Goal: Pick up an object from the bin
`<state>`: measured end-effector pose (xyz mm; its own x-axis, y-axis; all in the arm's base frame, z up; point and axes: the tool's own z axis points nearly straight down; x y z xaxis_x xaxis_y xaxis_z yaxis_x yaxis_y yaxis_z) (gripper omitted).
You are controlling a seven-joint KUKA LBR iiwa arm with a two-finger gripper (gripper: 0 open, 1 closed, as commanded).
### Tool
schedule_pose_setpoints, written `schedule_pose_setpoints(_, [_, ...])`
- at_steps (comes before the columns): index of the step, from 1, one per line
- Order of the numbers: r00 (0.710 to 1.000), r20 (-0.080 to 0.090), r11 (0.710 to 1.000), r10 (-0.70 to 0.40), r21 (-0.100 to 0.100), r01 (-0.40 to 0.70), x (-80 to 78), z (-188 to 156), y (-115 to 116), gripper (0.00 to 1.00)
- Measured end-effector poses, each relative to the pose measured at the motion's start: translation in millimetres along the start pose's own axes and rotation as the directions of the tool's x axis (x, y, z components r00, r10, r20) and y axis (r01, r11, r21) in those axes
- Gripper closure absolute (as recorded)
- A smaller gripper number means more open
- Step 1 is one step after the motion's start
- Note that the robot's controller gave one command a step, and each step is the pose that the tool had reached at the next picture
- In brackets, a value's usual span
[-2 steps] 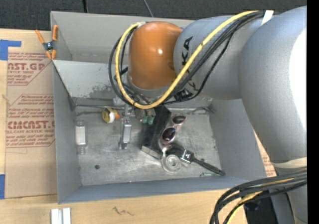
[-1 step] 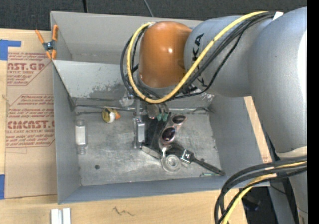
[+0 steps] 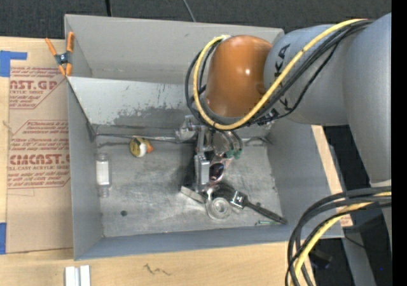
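Observation:
My gripper [image 3: 205, 171] reaches down into the middle of the bin, near the front wall. Just below it lies a small silvery round thing [image 3: 219, 208], like a ring or a cap. Beside that thing a black, long-handled tool [image 3: 253, 207] stretches to the right along the floor. A flat grey piece [image 3: 189, 193] lies at the gripper's lower left, touching or nearly touching it. The gripper's own body hides what is directly under it.
A small clear bottle [image 3: 102, 173] lies by the left wall. A yellowish round thing [image 3: 140, 147] rests near the back wall, left of centre. The arm with its orange cover and cables hangs over the bin's back right.

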<state>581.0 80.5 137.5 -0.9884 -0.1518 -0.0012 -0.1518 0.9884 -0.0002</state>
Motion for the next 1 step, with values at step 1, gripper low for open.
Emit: schedule_pose_setpoints(1, [0.968, 0.002, 0.968, -0.250, 0.000, 0.250, -3.9, 39.7, -15.0, 0.00])
